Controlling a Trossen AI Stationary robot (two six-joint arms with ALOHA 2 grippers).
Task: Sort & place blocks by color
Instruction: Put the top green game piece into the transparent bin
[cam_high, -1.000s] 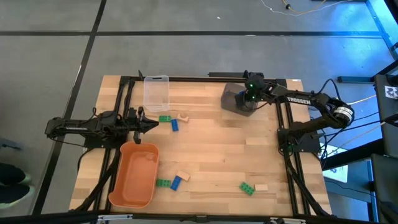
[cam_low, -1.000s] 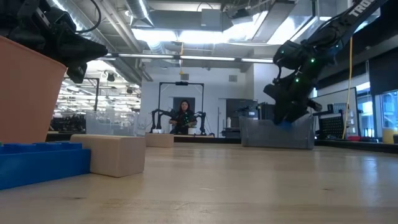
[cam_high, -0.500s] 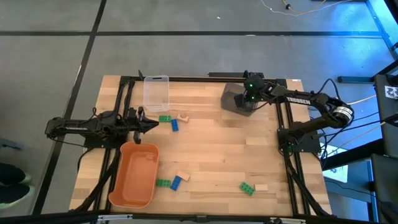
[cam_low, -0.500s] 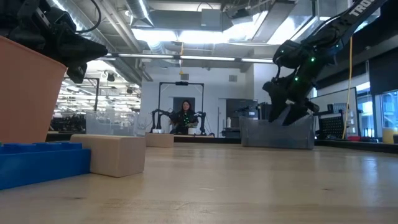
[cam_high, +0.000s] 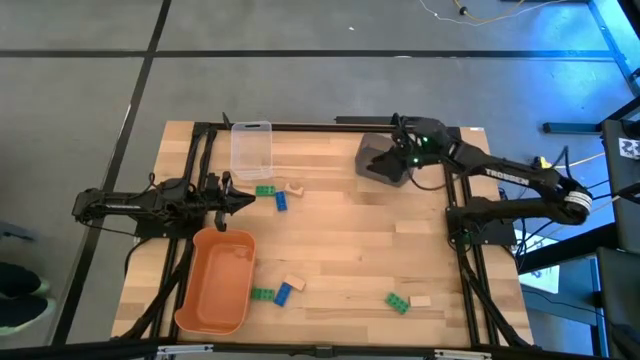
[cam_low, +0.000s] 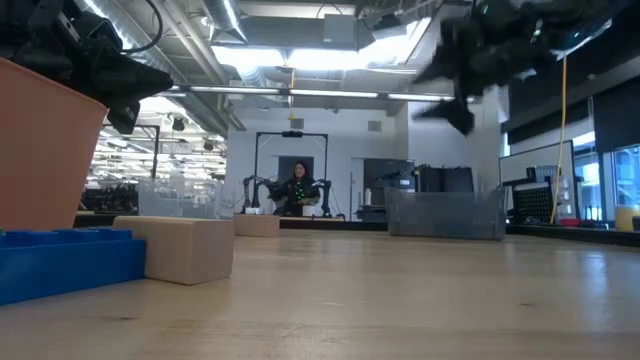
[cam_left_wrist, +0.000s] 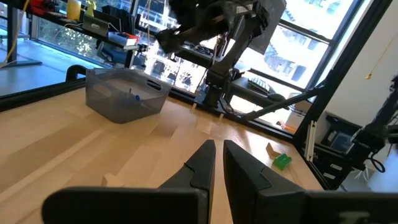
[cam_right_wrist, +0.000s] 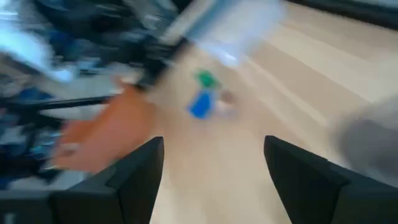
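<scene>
Small blocks lie flat on the table in three groups. A green (cam_high: 265, 190), a blue (cam_high: 282, 201) and a tan one (cam_high: 295, 188) lie near my left gripper (cam_high: 243, 200), which is shut and waits at the left side. Another green (cam_high: 262, 294), blue (cam_high: 284, 293) and tan block (cam_high: 293, 284) lie beside the orange tub. A green (cam_high: 398, 302) and a tan one (cam_high: 420, 300) lie near the front. A blue piece (cam_left_wrist: 135, 96) rests inside the dark grey bin (cam_high: 383, 160). My right gripper (cam_high: 392, 152) hangs open high above that bin (cam_low: 445, 212), holding nothing.
The orange tub (cam_high: 217, 282) stands at the near left, its wall (cam_low: 45, 150) filling the low view's left. A clear bin (cam_high: 251, 148) sits at the far left. The table's middle is bare wood. A person shows far off in the room behind.
My right gripper was down in the dark grey bin with something blue at its fingertips. Its fingers spread there, then it rose well above the bin and tipped toward level, facing the table's left. The left arm kept still.
</scene>
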